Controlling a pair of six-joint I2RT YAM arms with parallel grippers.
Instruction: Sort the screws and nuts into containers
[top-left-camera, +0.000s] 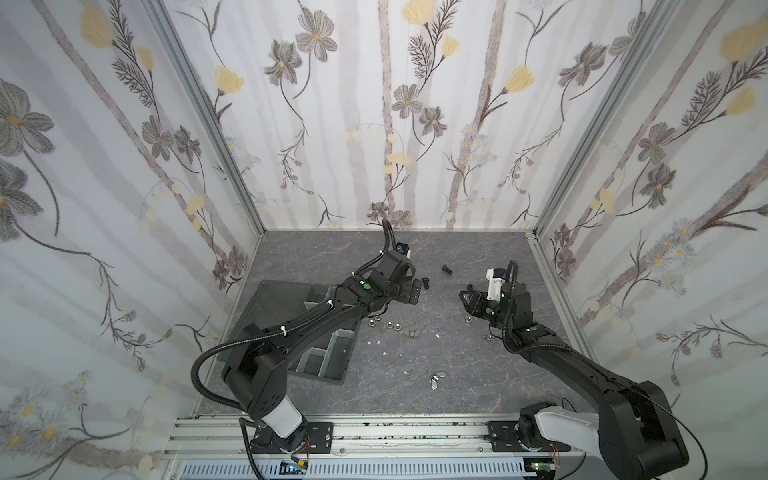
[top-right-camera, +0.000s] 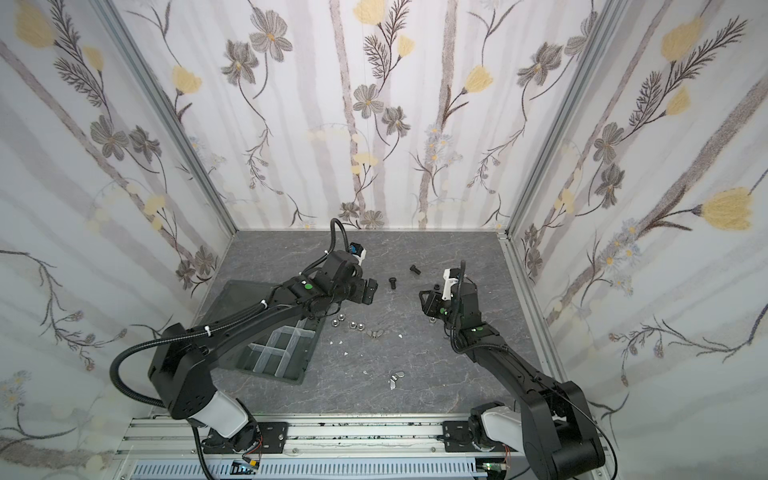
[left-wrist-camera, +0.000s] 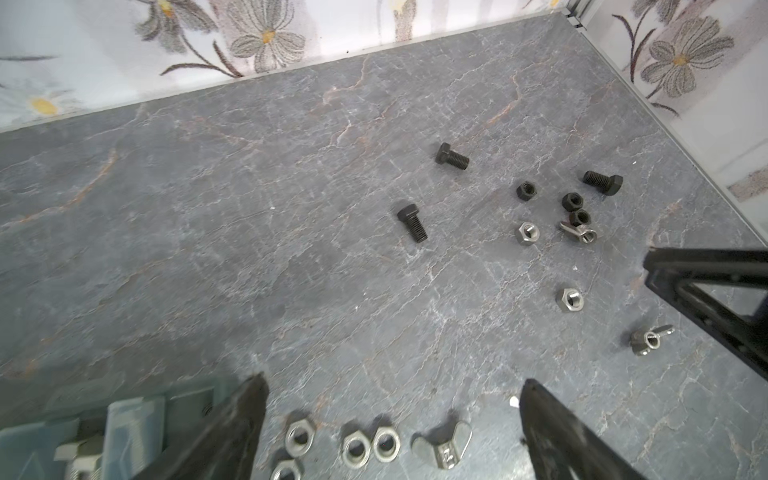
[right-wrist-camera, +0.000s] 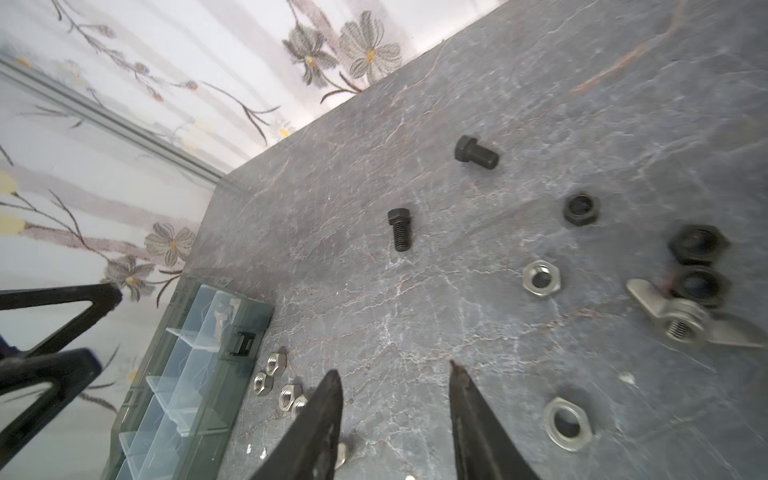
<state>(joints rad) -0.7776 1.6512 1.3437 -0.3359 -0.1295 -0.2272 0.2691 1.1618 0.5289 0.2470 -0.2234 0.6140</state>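
Black screws (left-wrist-camera: 411, 224) (left-wrist-camera: 452, 156) (left-wrist-camera: 603, 181) lie on the slate floor beyond my left gripper (left-wrist-camera: 392, 384), which is open and empty above a row of silver hex nuts (left-wrist-camera: 355, 449) and a wing nut (left-wrist-camera: 442, 449). Black nuts (right-wrist-camera: 581, 209), silver nuts (right-wrist-camera: 541, 278) and another wing nut (right-wrist-camera: 681, 320) lie near my right gripper (right-wrist-camera: 394, 370); it is open with bare floor between its fingers. In both top views the grippers (top-left-camera: 415, 293) (top-left-camera: 465, 299) face each other mid-table. The organiser tray with the containers (top-right-camera: 291, 378) lies left, partly under the left arm.
The tray's flat dark lid (top-left-camera: 282, 299) lies open to its left. A silver screw (left-wrist-camera: 79, 453) rests in a compartment. Two wing nuts (top-left-camera: 436, 378) lie nearer the front edge. Small white flecks (top-left-camera: 384, 354) dot the floor. Patterned walls close three sides.
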